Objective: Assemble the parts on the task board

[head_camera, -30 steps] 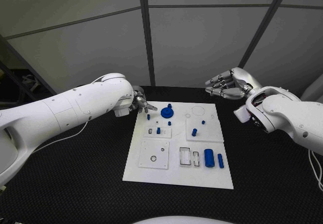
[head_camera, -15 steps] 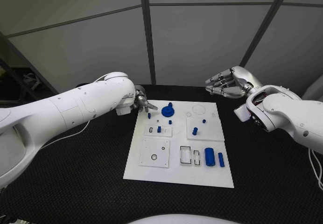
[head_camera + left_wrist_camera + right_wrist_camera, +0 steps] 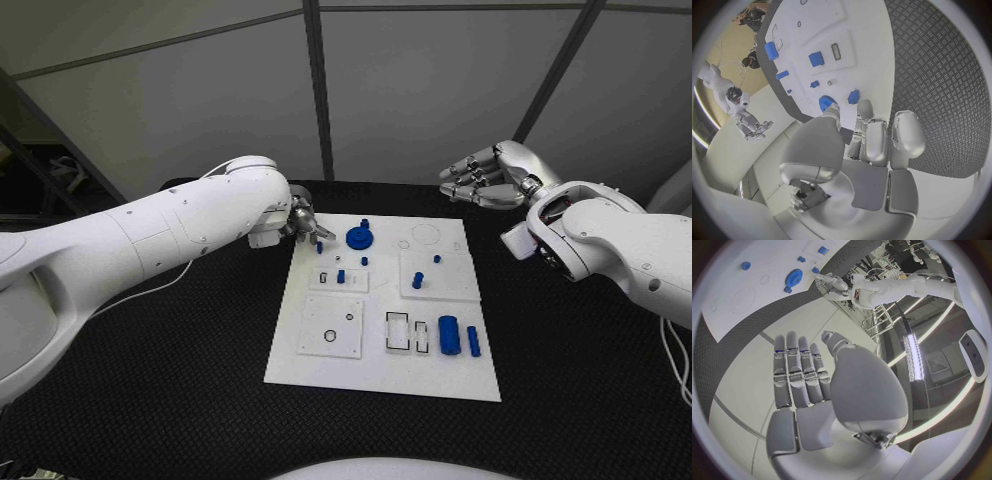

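The white task board [image 3: 433, 375] lies mid-table with blue parts on it. My left hand [image 3: 303, 222] is at the board's back left corner; its thumb and a finger hover over a small blue peg [image 3: 319, 238], seen again as the peg [image 3: 854, 96] at the fingertips of the left hand [image 3: 867, 145]. A blue gear [image 3: 359, 238] sits just right of it. My right hand [image 3: 490, 180] hangs raised beyond the board's back right corner, holding nothing, with the fingers of the right hand [image 3: 811, 385] lying side by side.
On the board are a thick blue cylinder [image 3: 449, 337] and a slim one [image 3: 473, 344] at the front right, a blue block [image 3: 415, 283], a short peg [image 3: 340, 277], and several holes and rectangular slots. Black matting surrounds the board.
The small blue peg at my left fingertips has not moved. The right hand has stayed where it was.
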`<state>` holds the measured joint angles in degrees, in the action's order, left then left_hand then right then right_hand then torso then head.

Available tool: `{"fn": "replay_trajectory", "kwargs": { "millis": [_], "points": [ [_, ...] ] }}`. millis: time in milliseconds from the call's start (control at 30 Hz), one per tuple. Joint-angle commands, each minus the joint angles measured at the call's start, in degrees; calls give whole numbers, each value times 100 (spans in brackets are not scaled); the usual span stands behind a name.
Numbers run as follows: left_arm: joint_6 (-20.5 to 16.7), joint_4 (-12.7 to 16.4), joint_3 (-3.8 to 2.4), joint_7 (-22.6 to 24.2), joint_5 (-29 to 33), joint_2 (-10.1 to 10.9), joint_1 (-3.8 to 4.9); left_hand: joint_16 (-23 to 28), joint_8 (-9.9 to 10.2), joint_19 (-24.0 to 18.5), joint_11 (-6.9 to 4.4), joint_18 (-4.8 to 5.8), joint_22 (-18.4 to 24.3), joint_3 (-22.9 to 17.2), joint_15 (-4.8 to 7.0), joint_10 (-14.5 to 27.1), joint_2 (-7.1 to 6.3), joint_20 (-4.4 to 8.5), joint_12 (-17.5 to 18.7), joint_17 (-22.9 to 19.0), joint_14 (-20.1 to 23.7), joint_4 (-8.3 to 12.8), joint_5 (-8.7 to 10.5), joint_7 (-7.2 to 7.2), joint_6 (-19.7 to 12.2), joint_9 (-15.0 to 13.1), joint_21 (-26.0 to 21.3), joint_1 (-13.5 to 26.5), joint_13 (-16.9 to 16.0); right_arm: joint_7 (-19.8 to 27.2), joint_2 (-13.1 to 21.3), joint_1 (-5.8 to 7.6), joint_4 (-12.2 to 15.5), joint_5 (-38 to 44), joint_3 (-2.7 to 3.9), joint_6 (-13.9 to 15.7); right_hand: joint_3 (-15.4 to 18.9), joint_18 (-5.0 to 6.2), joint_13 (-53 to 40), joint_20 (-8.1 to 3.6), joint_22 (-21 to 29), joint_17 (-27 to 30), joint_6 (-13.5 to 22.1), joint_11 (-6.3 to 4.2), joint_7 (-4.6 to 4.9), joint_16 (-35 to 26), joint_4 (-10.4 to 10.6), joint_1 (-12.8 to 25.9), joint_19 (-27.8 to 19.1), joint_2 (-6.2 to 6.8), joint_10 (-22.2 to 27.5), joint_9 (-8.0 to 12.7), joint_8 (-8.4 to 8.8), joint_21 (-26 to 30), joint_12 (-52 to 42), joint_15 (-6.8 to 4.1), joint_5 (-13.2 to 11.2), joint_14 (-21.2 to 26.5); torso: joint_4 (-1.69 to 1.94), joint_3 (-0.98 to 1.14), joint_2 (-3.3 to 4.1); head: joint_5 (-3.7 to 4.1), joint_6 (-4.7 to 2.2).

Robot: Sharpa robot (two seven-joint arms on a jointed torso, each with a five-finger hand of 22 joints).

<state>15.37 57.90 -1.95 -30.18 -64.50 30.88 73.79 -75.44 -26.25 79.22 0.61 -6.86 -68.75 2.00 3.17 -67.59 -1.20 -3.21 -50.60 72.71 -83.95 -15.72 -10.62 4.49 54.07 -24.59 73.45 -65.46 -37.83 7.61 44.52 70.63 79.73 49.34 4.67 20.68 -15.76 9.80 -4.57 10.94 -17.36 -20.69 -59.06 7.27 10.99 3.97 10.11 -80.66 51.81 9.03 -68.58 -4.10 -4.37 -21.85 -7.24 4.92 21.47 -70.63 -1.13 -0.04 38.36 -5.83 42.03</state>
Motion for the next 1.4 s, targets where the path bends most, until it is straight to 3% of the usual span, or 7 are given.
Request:
{"fn": "replay_trajectory", "kwargs": {
  "millis": [33,700,900,1100,1400],
  "points": [
    [175,-4,-1,-34,-93,-13,5,-39,-22,39,-35,192,-14,27,11,1,3,11,-34,10,-133,9,-32,-1,46,7,18,-83,-8,23,-5,10,4,7,4,-37,28,56,5,50,5,5,34,1,19,-36,-13,33,4,-8,36,3,22,40,24,-9,31,36,0,-2,-1,-5,4],
    [342,-6,4,-41,-96,-35,-12,-95,-78,82,-83,207,-93,-12,51,-74,144,46,-130,66,-165,94,-23,-54,179,46,67,-316,-43,13,-15,10,-10,7,3,-56,17,59,8,52,14,13,27,-4,15,-33,-21,17,11,-25,34,-1,16,54,21,-12,44,36,-2,-1,0,-7,21],
    [310,-10,4,-41,-74,-37,-13,-106,-81,94,-101,212,-116,-107,66,-91,271,61,-143,76,-173,159,2,-71,202,73,78,-467,-28,12,-17,10,-13,7,3,-57,12,60,9,52,17,16,25,-5,14,-32,-25,10,14,-32,33,-1,14,58,20,-13,49,36,2,0,1,-2,31],
    [290,-9,4,-39,10,-41,-15,-112,-72,98,-133,213,-131,-392,93,-94,435,87,-136,80,-177,356,82,-105,197,115,76,-804,10,10,-21,10,-18,7,3,-61,7,61,10,52,20,19,25,-7,13,-32,-30,3,16,-35,33,-2,13,62,20,-14,56,36,-1,1,-1,1,39],
    [262,-6,4,-35,105,-37,-18,-123,-66,106,-156,215,-163,-1178,123,-103,481,124,-98,92,-185,724,127,-119,160,170,73,-1217,75,5,-20,10,-22,7,3,-63,2,62,11,52,23,22,24,-8,12,-31,-35,-4,19,-40,32,-3,12,66,19,-15,65,36,2,1,1,1,46]
  ]
}}
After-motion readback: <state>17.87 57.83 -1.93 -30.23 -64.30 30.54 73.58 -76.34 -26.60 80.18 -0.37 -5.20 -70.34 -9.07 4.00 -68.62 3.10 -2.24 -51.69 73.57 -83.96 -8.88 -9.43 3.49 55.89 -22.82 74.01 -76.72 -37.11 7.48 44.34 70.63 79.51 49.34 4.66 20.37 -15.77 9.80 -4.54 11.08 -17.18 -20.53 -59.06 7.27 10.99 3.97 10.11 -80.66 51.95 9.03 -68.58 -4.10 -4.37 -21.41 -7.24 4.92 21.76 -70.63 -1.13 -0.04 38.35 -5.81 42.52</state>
